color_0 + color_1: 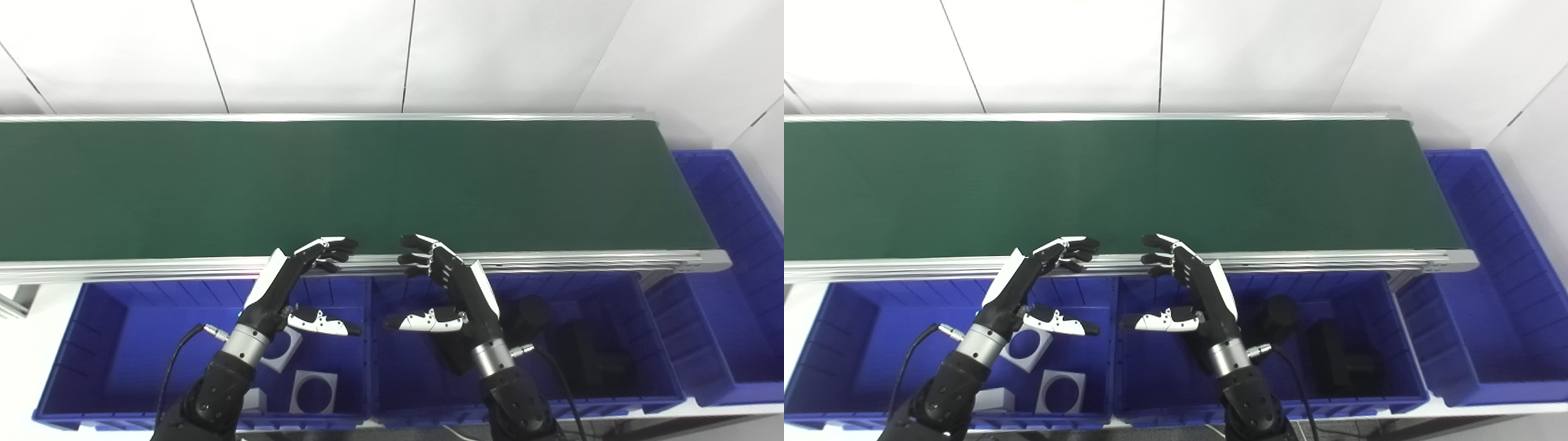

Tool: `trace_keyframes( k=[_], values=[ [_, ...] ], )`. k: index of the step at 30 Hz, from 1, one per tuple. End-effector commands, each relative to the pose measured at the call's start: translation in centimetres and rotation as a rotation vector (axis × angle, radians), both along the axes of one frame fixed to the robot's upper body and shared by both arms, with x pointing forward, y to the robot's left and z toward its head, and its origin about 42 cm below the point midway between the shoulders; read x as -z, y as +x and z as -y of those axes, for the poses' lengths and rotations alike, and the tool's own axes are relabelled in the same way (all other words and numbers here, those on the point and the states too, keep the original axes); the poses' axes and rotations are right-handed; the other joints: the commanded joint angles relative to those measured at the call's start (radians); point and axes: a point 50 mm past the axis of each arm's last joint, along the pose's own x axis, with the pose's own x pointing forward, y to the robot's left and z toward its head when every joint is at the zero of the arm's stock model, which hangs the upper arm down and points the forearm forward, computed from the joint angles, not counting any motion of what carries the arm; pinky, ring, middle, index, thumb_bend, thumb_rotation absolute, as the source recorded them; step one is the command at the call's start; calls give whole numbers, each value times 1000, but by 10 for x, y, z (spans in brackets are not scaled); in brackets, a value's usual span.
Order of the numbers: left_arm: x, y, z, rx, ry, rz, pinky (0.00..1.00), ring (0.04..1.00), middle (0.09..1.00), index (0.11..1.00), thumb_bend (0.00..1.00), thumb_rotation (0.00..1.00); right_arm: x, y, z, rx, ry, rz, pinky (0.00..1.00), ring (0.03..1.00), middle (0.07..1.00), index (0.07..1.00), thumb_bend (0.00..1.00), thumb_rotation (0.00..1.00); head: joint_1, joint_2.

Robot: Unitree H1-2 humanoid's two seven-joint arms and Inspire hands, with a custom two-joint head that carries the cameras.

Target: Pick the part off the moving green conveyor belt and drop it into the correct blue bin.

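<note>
1. Above the blue bins (92, 343), left hand (288, 285) and right hand (450, 288) hover with fingers spread, holding nothing.
2. Green conveyor belt (343, 184) carries no visible part, so its orientation cannot be told.

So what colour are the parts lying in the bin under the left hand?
White parts, two with a round hole, in the blue bin; clearest in the left eye view.
</note>
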Motion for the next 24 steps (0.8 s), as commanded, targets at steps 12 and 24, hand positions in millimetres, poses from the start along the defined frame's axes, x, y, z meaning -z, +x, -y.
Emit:
trace_keyframes(
  k=[12, 24],
  values=[
    [-17, 4, 5, -4, -92, 67, 660, 731, 768, 761, 900, 0, -10, 4, -1, -8, 14, 48, 636, 728, 831, 751, 839, 37, 7, -3],
    [-16, 3, 3, -4, -72, 68, 648, 719, 764, 759, 907, 0, -9, 3, -3, -17, 21, 42, 639, 734, 832, 751, 837, 51, 13, -4]
  ],
)
